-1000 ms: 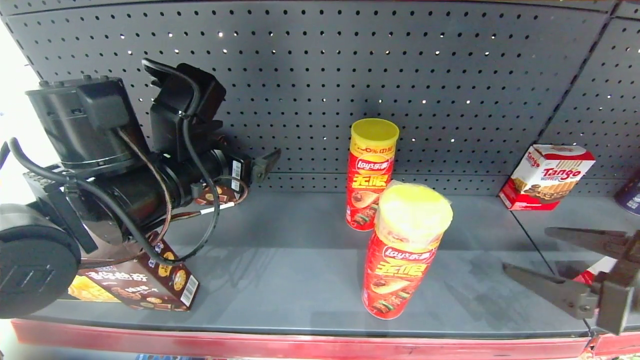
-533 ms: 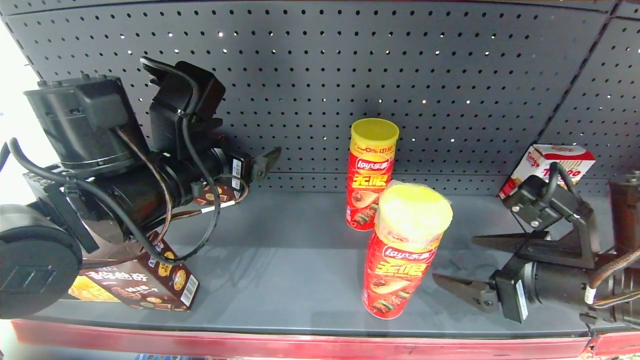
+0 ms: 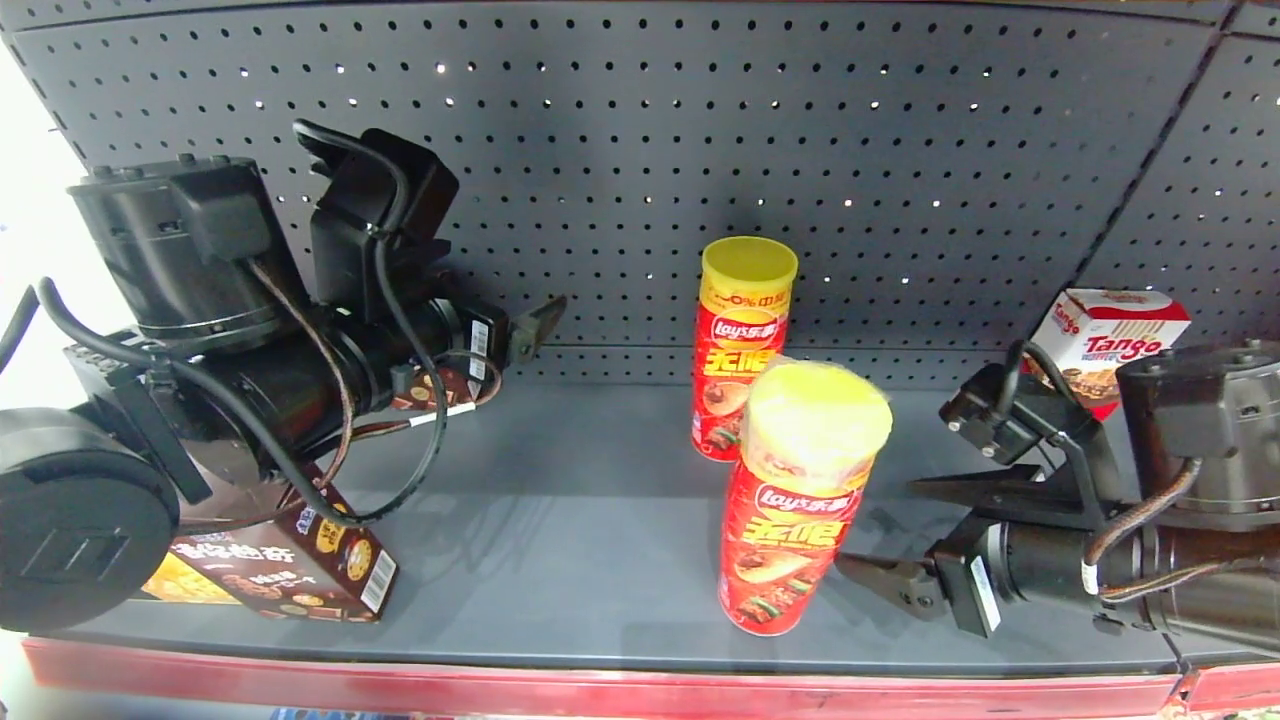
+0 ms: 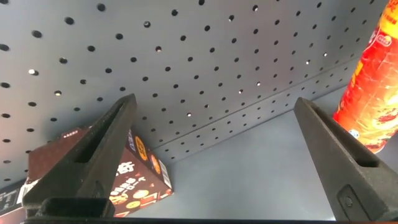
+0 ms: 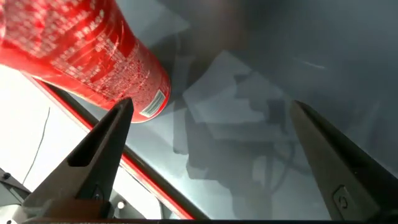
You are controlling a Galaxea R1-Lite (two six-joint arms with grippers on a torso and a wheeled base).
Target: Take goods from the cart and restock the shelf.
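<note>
Two red chip cans with yellow lids stand on the grey shelf (image 3: 560,520), the rear can (image 3: 742,350) near the pegboard and the front can (image 3: 795,500) near the shelf edge. My right gripper (image 3: 900,530) is open just right of the front can, and its lower finger (image 3: 870,578) reaches the can's base. The same can (image 5: 81,56) lies beside that gripper (image 5: 211,106) in the right wrist view. My left gripper (image 4: 214,102) is open over the shelf's left part and faces the pegboard. A small brown box (image 4: 134,180) stands ahead of it.
A brown cookie box (image 3: 300,570) lies at the shelf's front left under my left arm. A red and white wafer box (image 3: 1100,340) leans at the back right. Bare shelf lies between the left arm and the cans. A red strip (image 3: 600,690) edges the shelf front.
My right gripper came in from the right edge and now sits beside the front can. The can has shifted slightly left. The left arm has barely moved.
</note>
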